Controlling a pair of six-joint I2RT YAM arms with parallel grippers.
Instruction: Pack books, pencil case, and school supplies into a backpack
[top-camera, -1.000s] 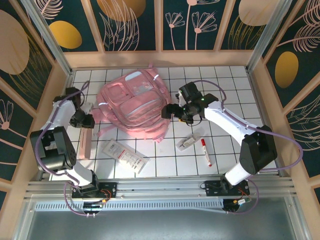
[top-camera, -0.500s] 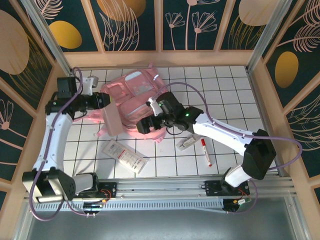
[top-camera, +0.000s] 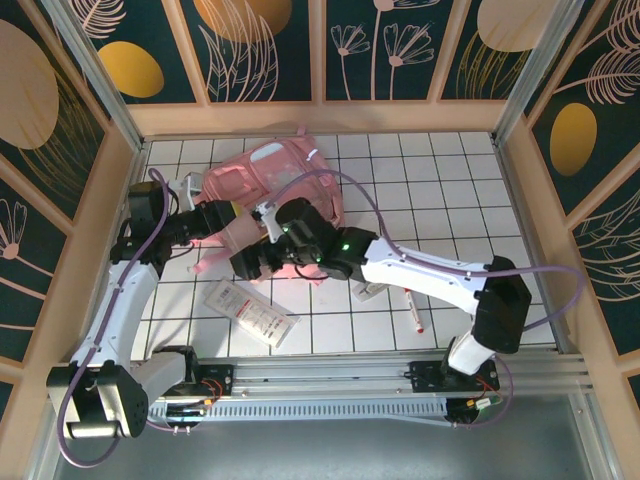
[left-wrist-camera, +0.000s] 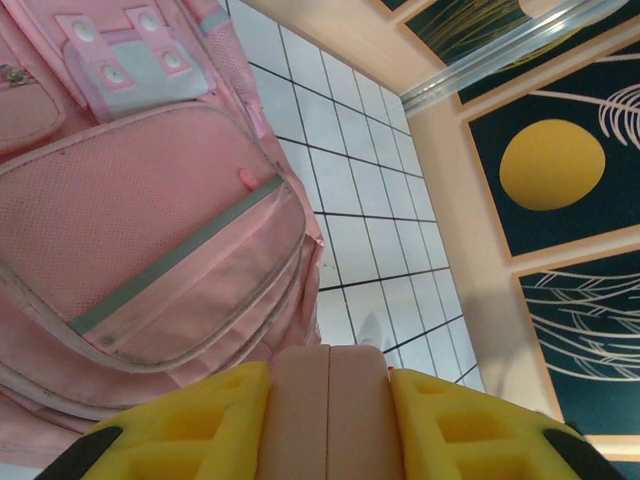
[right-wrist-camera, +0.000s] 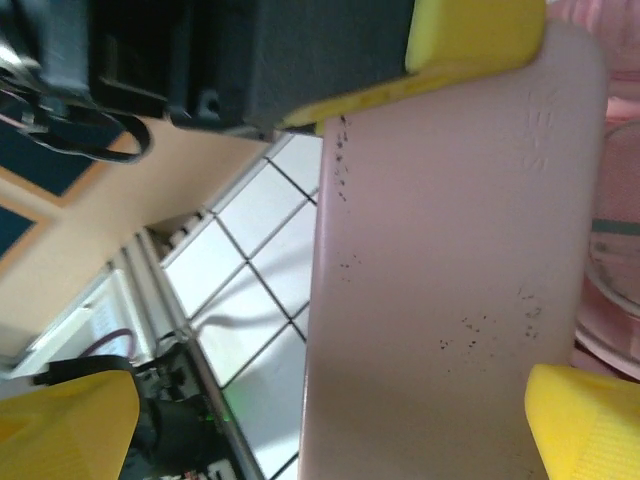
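Left gripper (left-wrist-camera: 325, 425) is clamping one end of the pale pink pencil case (right-wrist-camera: 450, 300) between its yellow fingers. The right gripper (top-camera: 248, 264) is standing wide open just beside the case. The pink backpack (top-camera: 275, 185) is lying on the white gridded counter (top-camera: 440, 190), its grey reflective strip showing, with the case hanging at its front edge. Faint embossed letters on the case are proving unreadable. The white flat packet (top-camera: 252, 313) is showing red print too small to read. The right arm is partly covering the red-capped marker (top-camera: 412, 310).
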